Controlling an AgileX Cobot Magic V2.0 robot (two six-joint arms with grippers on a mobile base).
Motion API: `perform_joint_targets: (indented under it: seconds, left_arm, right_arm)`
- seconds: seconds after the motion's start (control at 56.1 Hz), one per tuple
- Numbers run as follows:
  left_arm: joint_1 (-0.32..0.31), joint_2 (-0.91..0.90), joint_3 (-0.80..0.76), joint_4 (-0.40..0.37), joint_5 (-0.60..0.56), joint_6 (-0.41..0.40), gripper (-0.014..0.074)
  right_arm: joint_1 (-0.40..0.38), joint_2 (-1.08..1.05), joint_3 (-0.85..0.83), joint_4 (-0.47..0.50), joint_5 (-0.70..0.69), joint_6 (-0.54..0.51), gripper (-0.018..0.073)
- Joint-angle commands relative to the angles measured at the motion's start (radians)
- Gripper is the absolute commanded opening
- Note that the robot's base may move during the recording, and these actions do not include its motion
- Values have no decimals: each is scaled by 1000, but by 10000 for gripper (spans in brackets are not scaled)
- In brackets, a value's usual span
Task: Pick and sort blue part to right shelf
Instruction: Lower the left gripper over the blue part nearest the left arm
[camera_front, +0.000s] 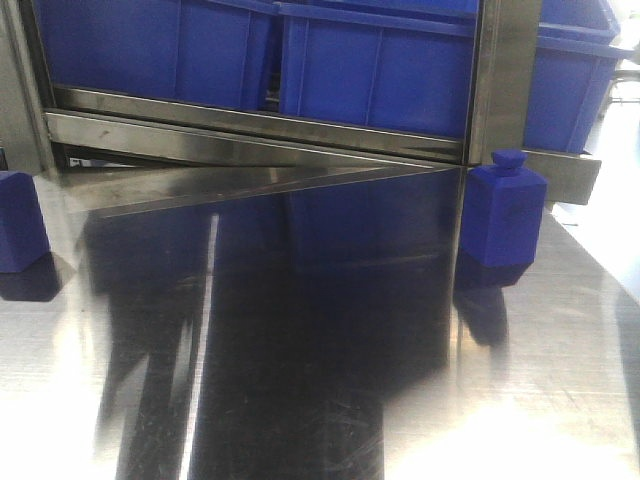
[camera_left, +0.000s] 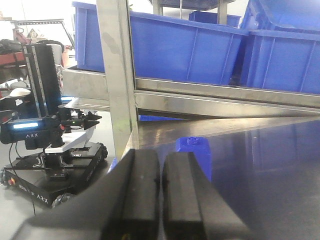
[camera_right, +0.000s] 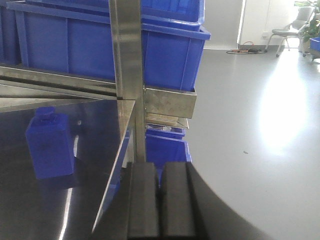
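A: What is the biggest thing here?

B: The steel table (camera_front: 330, 400). It fills the front view, and its top is so shiny that it mirrors everything above it. Behind it stands a steel rack (camera_front: 500, 70), with one upright post at each far corner of the table.

A: And on the rack?

B: Large blue bins (camera_front: 370, 70), side by side on the shelf just above the table level. In the left wrist view a black mobile robot (camera_left: 50, 145) stands on the floor beyond the left post, well apart from the table.

A: How are the grippers?

B: The left gripper (camera_left: 160, 160) is nearly closed. Its two black pads stand a narrow gap apart and nothing is between them. The right gripper (camera_right: 160, 170) is closed, pads pressed together and empty. Both are apart from the blue pieces.

A: Where is the blue part?

B: The blue part (camera_front: 505, 210) stands upright on the table at the far right, just beside the right post, with the small knob on top. The right wrist view shows it on the left side of that post. A second blue part (camera_front: 20, 220) stands at the far left of the table, cut by the picture edge. I think the left wrist view shows this one past the pads, but I cannot tell for sure.
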Motion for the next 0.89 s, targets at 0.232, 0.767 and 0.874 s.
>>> perform_joint_targets:
  seconds: [0.232,0.767,0.874]
  left_arm:
    - [-5,-22,30,-12,-98,-2,155]
    - [-5,-8,-124,-76,-234,-5,155]
    - [-5,65,-307,-44,-21,-3,160]
  right_arm:
    - [-1,-7,-8,-1,-87,-5,45]
    - [-1,-7,-8,-7,-81,-5,45]
    - [-1,-7,-8,-7,-81,-5,45]
